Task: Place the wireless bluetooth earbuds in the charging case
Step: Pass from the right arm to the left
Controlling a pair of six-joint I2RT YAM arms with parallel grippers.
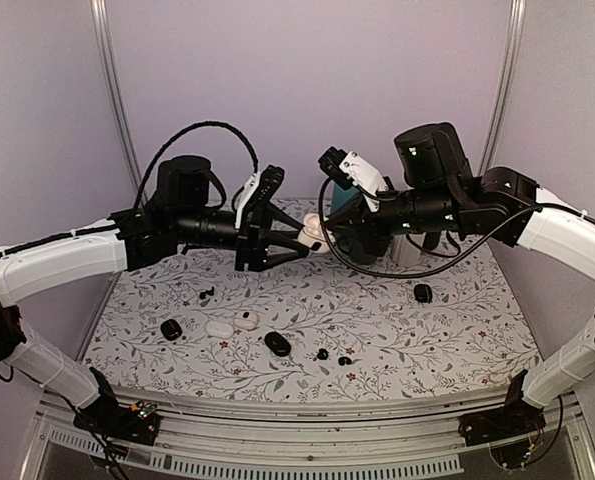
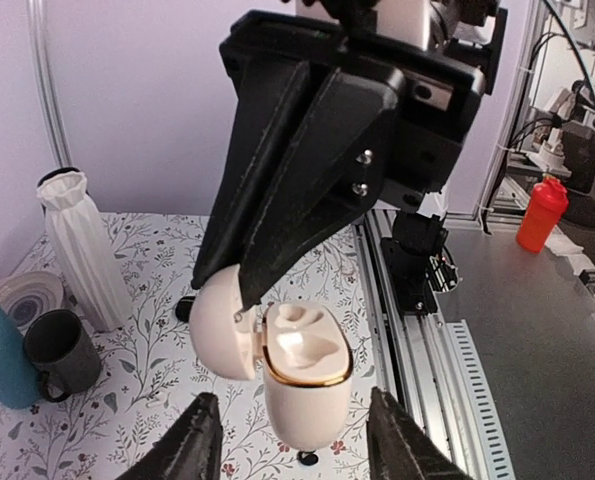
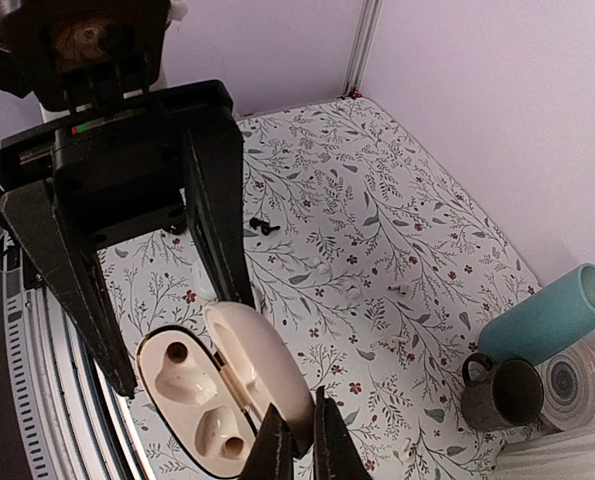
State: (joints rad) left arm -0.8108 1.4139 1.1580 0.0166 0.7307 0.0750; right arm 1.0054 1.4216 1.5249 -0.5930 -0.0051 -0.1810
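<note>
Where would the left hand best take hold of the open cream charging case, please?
The charging case by its lower body, below the gold rim, from the left: the right hand pinches the lid, and the earbud wells should be kept uncovered.

The charging case [image 2: 302, 395] is cream with a gold rim, the earbuds [image 1: 322, 354] glossy black, the tablecloth [image 1: 427, 340] white with grey leafy sprigs and red flowers, the far bottle [image 3: 547, 320] teal.

Three black cases [image 1: 171, 328] [image 1: 277, 343] [image 1: 422, 293]; three pale cases [image 1: 219, 327] [image 1: 245, 320] [image 1: 315, 232]; a few loose black earbuds [image 1: 322, 353] [image 1: 345, 360].
</note>
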